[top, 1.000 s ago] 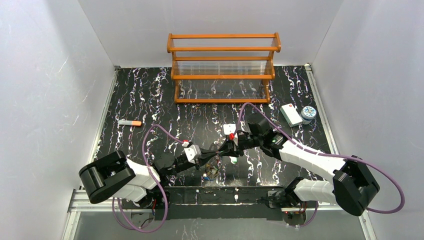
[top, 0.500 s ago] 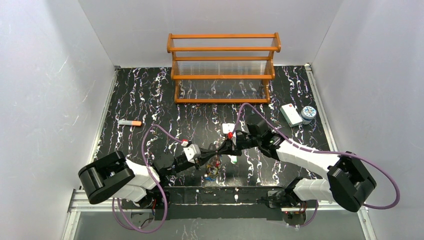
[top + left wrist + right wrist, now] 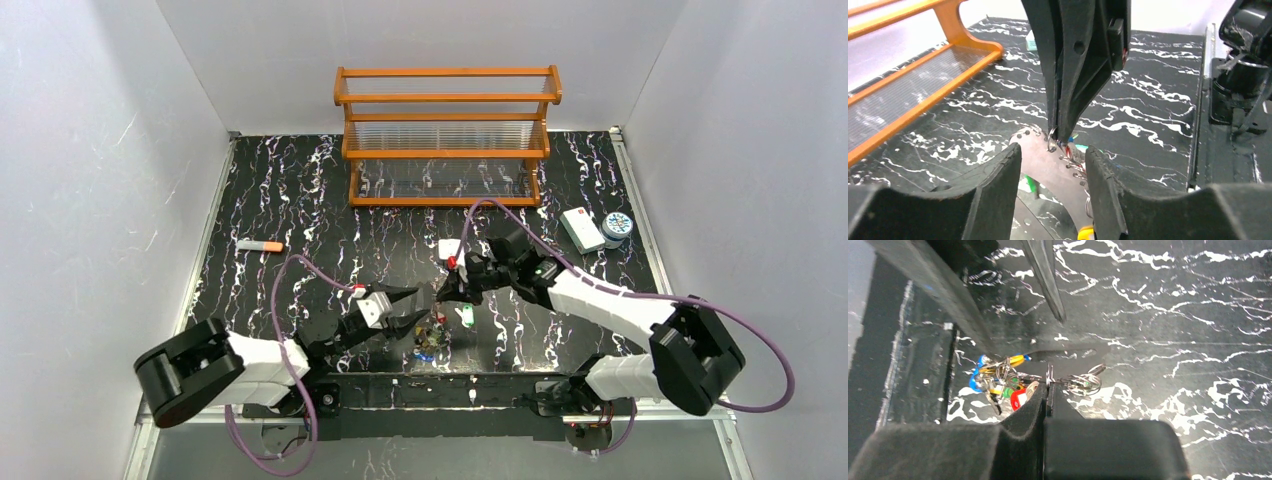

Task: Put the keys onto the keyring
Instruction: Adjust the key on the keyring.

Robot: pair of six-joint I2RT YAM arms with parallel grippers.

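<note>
Black marbled tabletop (image 3: 300, 200). Left gripper (image 3: 408, 305): jaws apart, empty, just beside the keys (image 3: 430, 338). Right gripper (image 3: 441, 297): fully closed, pinching the keyring (image 3: 1049, 374) wire beside the bunched keys. White box (image 3: 581, 229): markings too small to read.

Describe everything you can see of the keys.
The keys form one tangled bunch: silver metal blades with blue, yellow, green and red plastic heads. The bunch sits low over the marbled table, between the arms; resting or hanging, I cannot tell. A thin wire loop running out of it is pinched in the shut right gripper. The left gripper is open beside it.
</note>
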